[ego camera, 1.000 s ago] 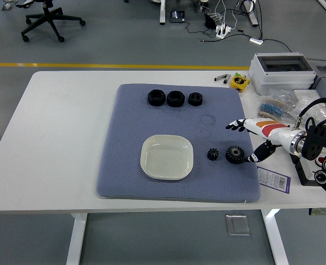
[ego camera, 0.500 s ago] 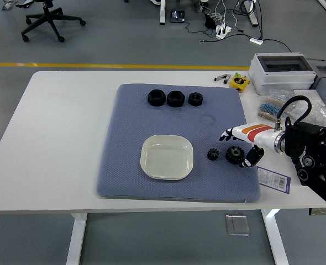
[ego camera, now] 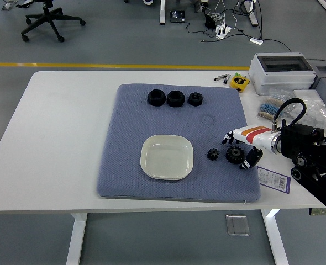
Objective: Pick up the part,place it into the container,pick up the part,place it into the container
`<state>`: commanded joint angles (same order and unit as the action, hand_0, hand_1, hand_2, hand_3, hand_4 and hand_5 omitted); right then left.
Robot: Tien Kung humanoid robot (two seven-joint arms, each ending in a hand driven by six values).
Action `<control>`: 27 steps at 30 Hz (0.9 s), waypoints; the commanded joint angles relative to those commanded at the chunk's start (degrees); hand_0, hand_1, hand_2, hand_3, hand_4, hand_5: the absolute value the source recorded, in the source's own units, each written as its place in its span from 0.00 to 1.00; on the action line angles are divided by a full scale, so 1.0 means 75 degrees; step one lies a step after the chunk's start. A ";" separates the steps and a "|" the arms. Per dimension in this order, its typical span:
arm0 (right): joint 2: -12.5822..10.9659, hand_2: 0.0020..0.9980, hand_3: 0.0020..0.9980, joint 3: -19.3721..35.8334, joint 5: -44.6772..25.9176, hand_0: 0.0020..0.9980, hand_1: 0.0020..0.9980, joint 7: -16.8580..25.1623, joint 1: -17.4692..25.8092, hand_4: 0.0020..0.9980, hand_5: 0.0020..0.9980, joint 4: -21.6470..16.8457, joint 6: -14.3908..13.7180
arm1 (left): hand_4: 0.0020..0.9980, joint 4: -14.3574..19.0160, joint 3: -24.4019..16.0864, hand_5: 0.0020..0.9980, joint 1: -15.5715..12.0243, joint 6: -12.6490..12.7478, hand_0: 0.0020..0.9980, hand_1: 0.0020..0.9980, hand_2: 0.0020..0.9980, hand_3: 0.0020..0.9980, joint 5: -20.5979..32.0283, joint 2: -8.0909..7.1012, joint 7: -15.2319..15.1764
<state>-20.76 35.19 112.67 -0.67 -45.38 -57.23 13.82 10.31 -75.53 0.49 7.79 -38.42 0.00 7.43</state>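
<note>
Two black gears lie on the blue-grey mat [ego camera: 124,165], right of a white square dish [ego camera: 167,157]: a small gear [ego camera: 212,154] and a larger gear [ego camera: 234,154]. My right hand [ego camera: 236,150] reaches in from the right and hangs over the larger gear. Its fingers [ego camera: 229,137] are spread beyond the gear's far side, and its thumb [ego camera: 248,160] sits at the gear's near right. The hand looks open, straddling the gear without closing on it. The dish holds nothing. No left arm shows.
Three black nut-like parts [ego camera: 174,98] stand in a row at the mat's far edge. A grey box [ego camera: 282,72], a yellow item [ego camera: 240,81], bags and cables crowd the table's right side. A printed card [ego camera: 273,179] lies beside the mat.
My right hand has moved left and lowered over the larger gear, its fingers now bracketing it. The gears and the dish have not moved.
</note>
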 joint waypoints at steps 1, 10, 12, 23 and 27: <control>0.0002 0.73 0.77 -0.0016 0.0003 0.66 0.69 0.0003 -0.0001 0.94 0.07 0.0028 -0.0018 | 0.59 0.0000 -0.0003 0.74 -0.0002 0.0002 0.88 0.85 0.88 0.64 -0.0008 0.0000 0.0004; 0.0003 0.62 0.55 -0.0102 -0.0052 0.54 0.60 0.0070 0.0029 0.79 0.07 0.0178 -0.0290 | 0.59 0.0000 -0.0023 0.74 -0.0022 0.0006 0.88 0.85 0.88 0.64 -0.0042 0.0000 0.0011; 0.0020 0.62 0.55 -0.0094 -0.0097 0.54 0.60 0.0076 0.0033 0.79 0.07 0.0238 -0.0344 | 0.59 0.0000 -0.0025 0.74 -0.0018 0.0005 0.88 0.85 0.88 0.64 -0.0040 0.0000 0.0007; 0.0040 0.49 0.47 -0.0091 -0.0144 0.42 0.45 0.0135 -0.0009 0.54 0.12 0.0353 -0.0556 | 0.59 0.0000 -0.0001 0.74 0.0014 -0.0002 0.88 0.85 0.88 0.64 0.0000 0.0000 -0.0010; 0.0041 0.47 0.46 -0.0110 -0.0125 0.39 0.43 0.0162 -0.0007 0.49 0.11 0.0395 -0.0541 | 0.59 0.0000 0.0005 0.74 0.0027 0.0005 0.88 0.85 0.88 0.64 0.0021 0.0000 -0.0012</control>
<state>-20.45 34.36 111.73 0.54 -45.44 -54.27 9.76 10.31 -75.49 0.70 7.83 -38.26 0.00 7.34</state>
